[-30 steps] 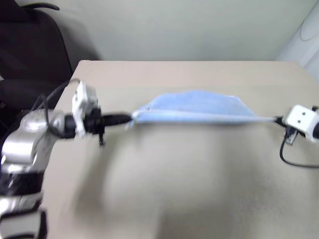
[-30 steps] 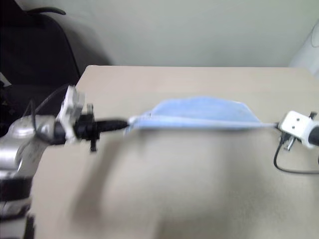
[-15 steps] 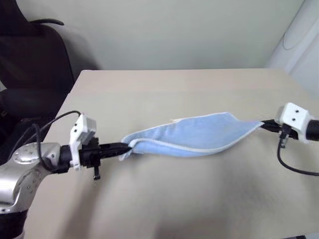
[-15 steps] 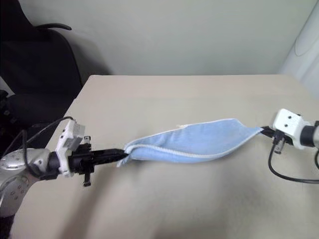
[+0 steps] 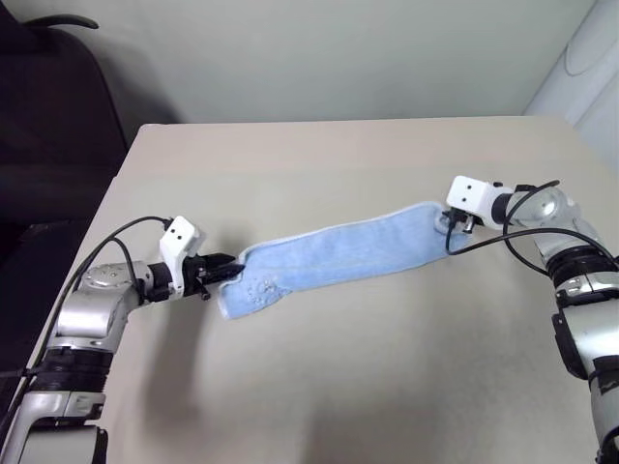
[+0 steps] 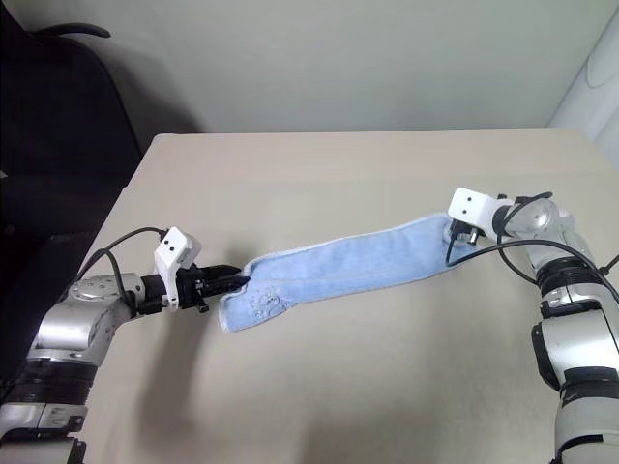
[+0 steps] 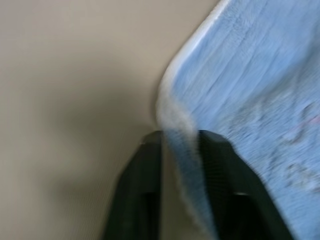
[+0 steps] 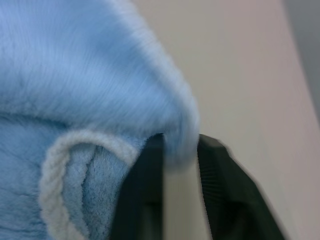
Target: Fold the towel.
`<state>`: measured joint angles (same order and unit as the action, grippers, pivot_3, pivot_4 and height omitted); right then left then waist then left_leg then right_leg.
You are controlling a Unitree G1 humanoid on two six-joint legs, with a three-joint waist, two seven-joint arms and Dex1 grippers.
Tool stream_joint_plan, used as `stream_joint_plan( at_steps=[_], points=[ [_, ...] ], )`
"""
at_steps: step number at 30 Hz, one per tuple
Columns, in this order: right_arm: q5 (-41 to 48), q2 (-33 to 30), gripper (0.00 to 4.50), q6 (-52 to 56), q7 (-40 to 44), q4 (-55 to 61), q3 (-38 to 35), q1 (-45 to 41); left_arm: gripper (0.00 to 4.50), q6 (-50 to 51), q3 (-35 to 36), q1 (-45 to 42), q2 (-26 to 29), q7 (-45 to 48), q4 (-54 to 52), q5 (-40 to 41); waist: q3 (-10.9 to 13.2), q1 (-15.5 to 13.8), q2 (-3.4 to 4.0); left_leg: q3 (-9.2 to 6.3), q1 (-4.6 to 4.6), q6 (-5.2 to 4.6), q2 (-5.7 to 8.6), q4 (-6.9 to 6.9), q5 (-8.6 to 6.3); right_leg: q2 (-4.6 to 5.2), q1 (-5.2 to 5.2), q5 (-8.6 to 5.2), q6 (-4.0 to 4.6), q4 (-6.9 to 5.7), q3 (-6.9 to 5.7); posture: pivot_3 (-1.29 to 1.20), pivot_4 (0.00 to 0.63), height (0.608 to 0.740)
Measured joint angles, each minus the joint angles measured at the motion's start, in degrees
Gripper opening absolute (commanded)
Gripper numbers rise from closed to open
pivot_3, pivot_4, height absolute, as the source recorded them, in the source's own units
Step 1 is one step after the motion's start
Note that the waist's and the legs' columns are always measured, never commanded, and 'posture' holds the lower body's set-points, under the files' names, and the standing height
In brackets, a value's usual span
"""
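Left gripper: black two-finger gripper, near left of table; fingers slightly parted, white-edged corner of cloth lying between them, firm clamp not discernible.
Towel: small light-blue terry cloth with white stitched edging; folded into a long narrow band, right end still up off table, running diagonally from left gripper up to right gripper.
Right gripper: black fingers slightly apart, straddling rounded far end of towel.
Table: flat beige tabletop.
Chair: dark seat, far left, beyond table corner.
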<state>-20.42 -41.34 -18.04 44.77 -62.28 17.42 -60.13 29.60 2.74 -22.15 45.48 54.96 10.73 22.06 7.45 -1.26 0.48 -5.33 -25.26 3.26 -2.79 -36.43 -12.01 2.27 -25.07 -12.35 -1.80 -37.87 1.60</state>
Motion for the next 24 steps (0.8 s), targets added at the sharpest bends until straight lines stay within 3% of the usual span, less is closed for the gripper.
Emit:
stream_joint_plan(
  at_steps=[3, 6, 9, 13, 19, 24],
  points=[
    [-2.13, -0.36, 3.37, -3.04, -2.59, -2.35, 1.18, 0.0, 3.51, -0.97, 0.05, 0.19, 0.0, 0.02, 0.11, -0.78, 0.0, 0.11, 0.0, 0.07, -0.01, -0.2, 0.03, -0.16, -0.17, 0.04, 0.0, 0.0, 0.01, -0.01, 0.05, 0.0, 0.15, 0.738],
    [-4.44, -3.21, 4.38, -6.22, -6.76, -2.35, 1.6, 0.32, 3.52, -1.24, 1.25, 1.91, -0.26, -0.4, -1.12, -0.73, 0.0, 0.14, 0.0, 0.07, 0.03, -0.28, 0.01, -0.15, -0.25, 0.06, 0.02, 0.0, 0.01, -0.17, 0.01, 0.0, 0.15, 0.738],
    [-1.9, -5.53, 4.38, -6.37, -8.32, -0.63, -1.88, 3.12, 3.52, -1.11, 4.77, 2.2, -1.79, -3.97, -1.53, 0.01, 0.01, 0.02, -0.01, 0.03, 0.33, -0.23, -0.02, -0.15, -0.22, 0.07, 0.23, 0.03, 0.06, -0.38, -0.02, 0.0, 0.15, 0.738],
    [9.72, -6.73, 4.45, 2.16, -6.78, 9.16, -13.45, 12.98, 3.52, -0.67, 11.35, 1.79, -4.17, -9.89, -5.14, 2.16, 0.0, 0.07, -0.03, 0.09, 0.46, -0.25, 0.0, -0.16, 0.05, 0.07, 0.37, 0.1, 0.32, -0.42, 0.01, 0.0, 0.15, 0.738],
    [34.56, 0.89, 4.45, 38.99, -6.94, 37.55, -32.2, 29.26, 3.52, -1.94, 10.5, 2.89, -5.21, -12.08, -12.09, 1.62, 0.03, 0.69, -0.08, 0.28, 1.07, -0.3, 0.07, -0.12, 0.27, 0.0, 0.93, -0.01, 0.59, -0.24, 0.21, 0.0, 0.15, 0.738],
    [51.75, 9.87, 4.45, 65.6, -15.88, 50.09, -43.71, 32.52, 3.52, -2.39, 6.21, 4.25, -5.08, -8.0, -14.51, 1.25, 0.03, 1.17, -0.09, 0.38, 1.2, -0.37, 0.1, -0.11, 0.38, -0.08, 1.02, -0.03, 0.54, -0.23, 0.31, 0.0, 0.15, 0.738]
  ],
)
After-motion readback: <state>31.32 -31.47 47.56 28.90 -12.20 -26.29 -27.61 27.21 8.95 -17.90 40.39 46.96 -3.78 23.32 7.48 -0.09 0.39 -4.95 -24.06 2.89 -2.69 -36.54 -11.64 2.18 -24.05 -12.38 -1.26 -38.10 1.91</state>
